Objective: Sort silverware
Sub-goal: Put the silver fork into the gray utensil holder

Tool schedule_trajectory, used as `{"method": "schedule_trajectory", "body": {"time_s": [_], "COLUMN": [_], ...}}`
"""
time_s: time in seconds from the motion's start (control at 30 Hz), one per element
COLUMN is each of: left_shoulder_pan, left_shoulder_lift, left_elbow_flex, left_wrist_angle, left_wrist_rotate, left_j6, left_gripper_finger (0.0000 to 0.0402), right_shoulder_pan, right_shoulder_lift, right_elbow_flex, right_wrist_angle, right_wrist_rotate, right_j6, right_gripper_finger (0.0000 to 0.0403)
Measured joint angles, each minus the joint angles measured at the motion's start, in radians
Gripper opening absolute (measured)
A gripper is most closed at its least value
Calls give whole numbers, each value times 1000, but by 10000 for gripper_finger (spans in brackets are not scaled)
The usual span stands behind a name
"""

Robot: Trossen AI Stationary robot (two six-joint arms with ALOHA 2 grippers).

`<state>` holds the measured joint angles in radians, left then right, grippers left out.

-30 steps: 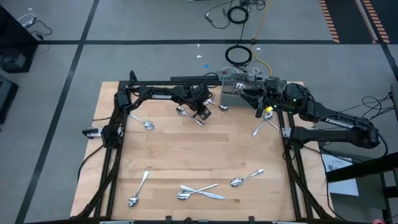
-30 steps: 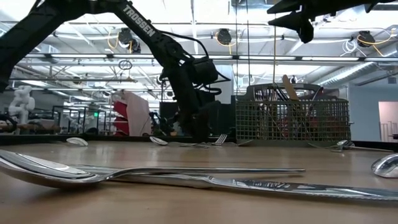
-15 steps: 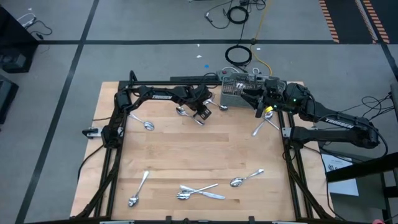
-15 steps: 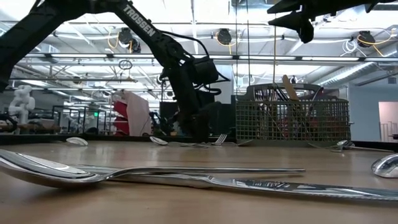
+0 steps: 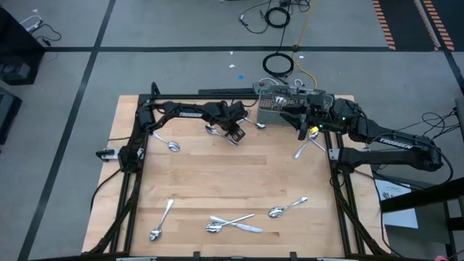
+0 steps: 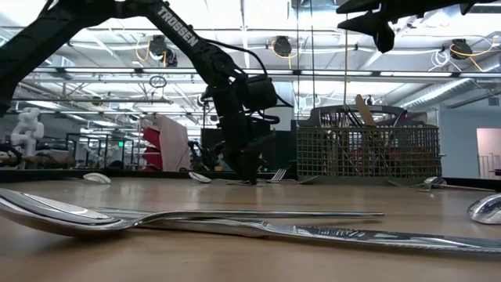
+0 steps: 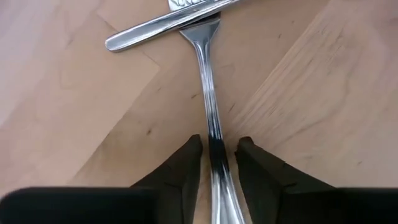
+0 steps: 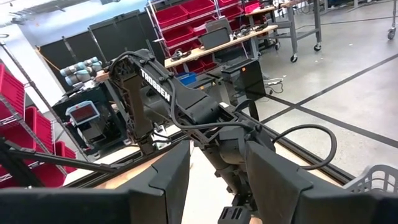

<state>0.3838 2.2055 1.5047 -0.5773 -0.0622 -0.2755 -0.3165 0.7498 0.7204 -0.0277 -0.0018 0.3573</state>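
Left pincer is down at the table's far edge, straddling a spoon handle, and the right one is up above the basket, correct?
Not quite: the left pincer straddles a fork handle, not a spoon. The left wrist view shows the handle widening into a fork's neck under a crossing utensil. The rest holds: the right pincer hangs above the basket.

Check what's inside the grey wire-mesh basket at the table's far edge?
Dark upright utensil handles stand inside the grey wire-mesh basket, one pale and flat. The mesh hides their lower ends; pieces cannot be told apart.

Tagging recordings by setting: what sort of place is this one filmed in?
Probably a robotics lab or workshop: shelving with red bins, workbenches, ceiling strip lights, and cables loose on a taped grey floor.
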Motion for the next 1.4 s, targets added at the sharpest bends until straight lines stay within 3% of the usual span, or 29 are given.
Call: {"method": "schedule_trajectory", "body": {"time_s": [0.27,0.63,1.17,1.4], "left_shoulder_pan": [-4,-5,11,12], "left_shoulder_lift": [-4,-65,-123,-125], "left_elbow_flex": [-1,-11,64,84], "left_wrist_angle": [-2,-32,-308,-264], "left_wrist_rotate": [-21,-22,-47,-47], "left_j6": [9,50,151,127], "left_gripper_finger": [18,18,14,5], "right_shoulder_pan": [0,7,7,7], "right_shoulder_lift": [0,0,0,0], "right_elbow_flex": [0,0,0,0], "right_wrist_angle": [0,0,4,8], "right_wrist_rotate": [0,0,1,1], "right_j6": [-2,-11,-28,-27], "right_gripper_finger": [146,146,146,146]}}
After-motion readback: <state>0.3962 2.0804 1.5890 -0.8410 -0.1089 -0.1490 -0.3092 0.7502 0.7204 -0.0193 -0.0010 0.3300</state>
